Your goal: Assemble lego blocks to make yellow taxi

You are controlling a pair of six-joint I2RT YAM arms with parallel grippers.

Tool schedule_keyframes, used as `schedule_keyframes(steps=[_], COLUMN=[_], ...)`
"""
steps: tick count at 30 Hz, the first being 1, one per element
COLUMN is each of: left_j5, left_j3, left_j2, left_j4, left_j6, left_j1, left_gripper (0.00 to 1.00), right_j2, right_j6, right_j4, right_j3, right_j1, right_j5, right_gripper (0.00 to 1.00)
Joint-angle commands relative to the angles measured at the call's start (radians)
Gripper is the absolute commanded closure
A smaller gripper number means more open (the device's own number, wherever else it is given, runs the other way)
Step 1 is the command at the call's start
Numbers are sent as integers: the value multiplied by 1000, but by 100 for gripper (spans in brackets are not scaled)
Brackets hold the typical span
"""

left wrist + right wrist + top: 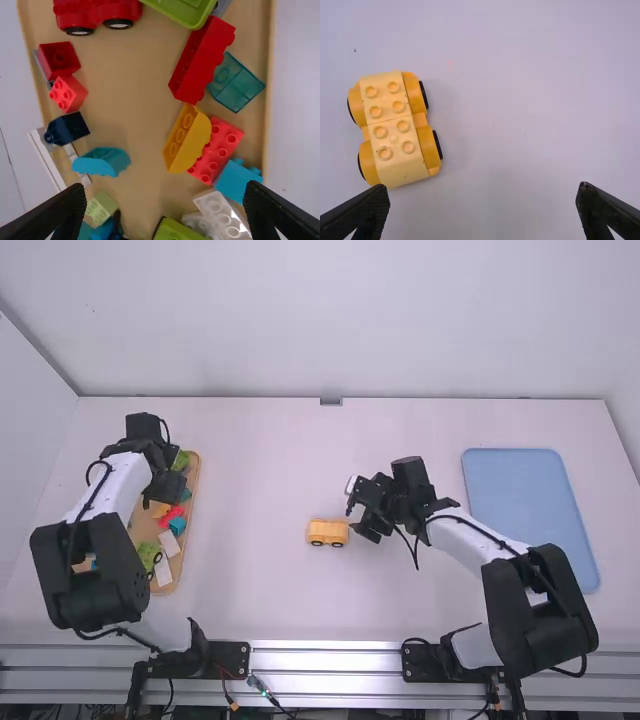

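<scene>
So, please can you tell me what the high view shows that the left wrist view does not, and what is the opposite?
High view's own: the yellow wheeled car base, the light blue tray and the right arm.

Left wrist view's own: the red wheeled base and the navy brick.

In both: the wooden tray, the yellow curved brick and the white table.

A flat lt. blue tray [530,510] lies on the R side of the white worktop [250,610], w/ a sm. grey piece [331,401] mid far edge, white wall [330,320] behind & metal rails [325,660] along near edge.
</scene>
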Motion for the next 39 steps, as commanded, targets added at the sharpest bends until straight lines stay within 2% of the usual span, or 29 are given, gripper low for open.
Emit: schedule_keyframes(steps=[1, 2, 16, 26, 29, 33, 39], left_j5=[-52, -60, -3, 21, 32, 128, 121], left_j3=[9, 9, -50, -122, -130, -140, -142], left_j2=[42, 59, 97, 97, 97, 97, 97], left_j4=[5, 11, 53, 159, 177, 178, 198], left_j6=[76, 90, 201, 209, 211, 269, 277], left_j1=[14, 21, 27, 84, 101, 119, 119], left_gripper=[18, 21, 30, 36, 35, 36, 36], right_j2=[-23, -23, -23, -23, -23, -23, -23], right_j6=[24, 24, 24, 24, 24, 24, 24], right_j4=[-10, -14, -1, 2, 2, 2, 2], right_j3=[39, 45, 46, 46, 46, 46, 46], right_j1=[2, 2, 2, 2, 2, 2, 2], right_j5=[12, 11, 12, 12, 11, 12, 11], right_gripper=[1, 1, 1, 1, 1, 1, 1])
